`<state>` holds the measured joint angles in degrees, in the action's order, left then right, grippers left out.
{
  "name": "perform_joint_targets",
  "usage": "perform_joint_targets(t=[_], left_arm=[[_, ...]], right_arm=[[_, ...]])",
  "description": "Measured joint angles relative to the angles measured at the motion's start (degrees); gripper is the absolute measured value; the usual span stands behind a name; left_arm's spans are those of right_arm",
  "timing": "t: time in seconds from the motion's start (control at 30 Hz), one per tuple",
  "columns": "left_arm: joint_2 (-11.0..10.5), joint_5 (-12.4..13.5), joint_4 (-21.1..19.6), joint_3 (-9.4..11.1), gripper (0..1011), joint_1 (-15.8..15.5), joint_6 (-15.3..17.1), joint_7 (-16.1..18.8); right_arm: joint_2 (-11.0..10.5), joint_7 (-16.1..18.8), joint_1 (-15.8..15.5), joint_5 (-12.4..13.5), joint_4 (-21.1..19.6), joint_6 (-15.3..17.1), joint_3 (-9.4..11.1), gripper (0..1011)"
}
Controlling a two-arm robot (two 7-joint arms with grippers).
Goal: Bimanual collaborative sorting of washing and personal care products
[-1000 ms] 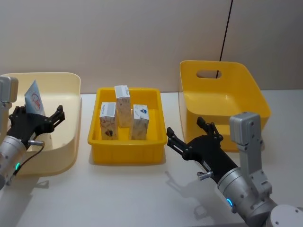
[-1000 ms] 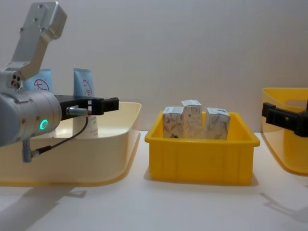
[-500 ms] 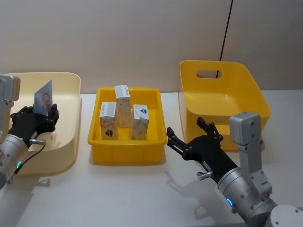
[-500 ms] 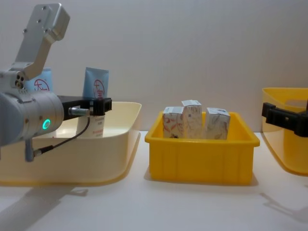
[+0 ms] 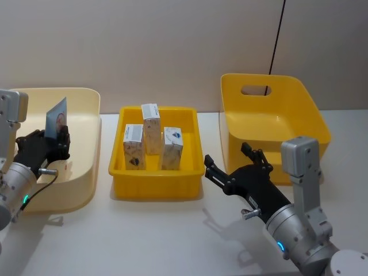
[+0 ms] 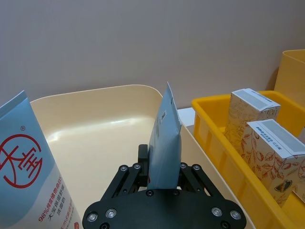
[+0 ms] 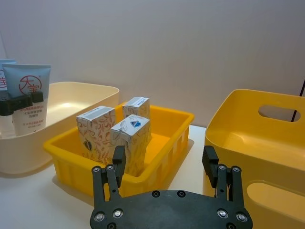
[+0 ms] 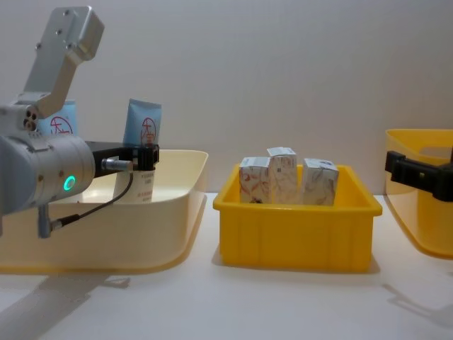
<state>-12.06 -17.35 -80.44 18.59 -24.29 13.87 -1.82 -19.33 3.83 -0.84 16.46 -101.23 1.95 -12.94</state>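
Observation:
My left gripper (image 5: 52, 142) is shut on a white squeeze tube (image 5: 56, 119) with a light-blue crimped top and a red round logo, holding it upright inside the cream bin (image 5: 86, 123). In the left wrist view the held tube (image 6: 164, 136) stands edge-on between the fingers, with a second tube (image 6: 26, 167) beside it. The chest view shows the held tube (image 8: 144, 133) and the other tube (image 8: 62, 120) behind my arm. Three small cartons (image 5: 152, 141) stand in the yellow tray (image 5: 155, 187). My right gripper (image 5: 227, 159) hovers open in front of the tray's right end, holding nothing.
A deep yellow bin (image 5: 276, 129) with a handle slot stands at the right, just behind my right gripper. The three containers sit in a row on a white table (image 5: 144, 236), with bare table in front of them. A wall closes the back.
My left gripper closed on the tube it stood open around, and the tube shifted slightly right and turned. The right arm has stayed put.

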Motion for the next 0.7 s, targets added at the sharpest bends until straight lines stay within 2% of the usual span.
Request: perform_joint_targets(t=[0.4, 0.7], left_arm=[[-0.4, -0.4, -0.1, -0.3, 259, -0.1, 0.0, -1.7], [-1.5, -1.5, -2.0, -1.6, 259, -0.7, -1.1, -4.4]], right_arm=[[0.0, 0.0, 0.0, 0.0, 0.0, 0.0, 0.0, 1001], [0.0, 0.0, 0.0, 0.0, 0.0, 0.0, 0.0, 1001]])
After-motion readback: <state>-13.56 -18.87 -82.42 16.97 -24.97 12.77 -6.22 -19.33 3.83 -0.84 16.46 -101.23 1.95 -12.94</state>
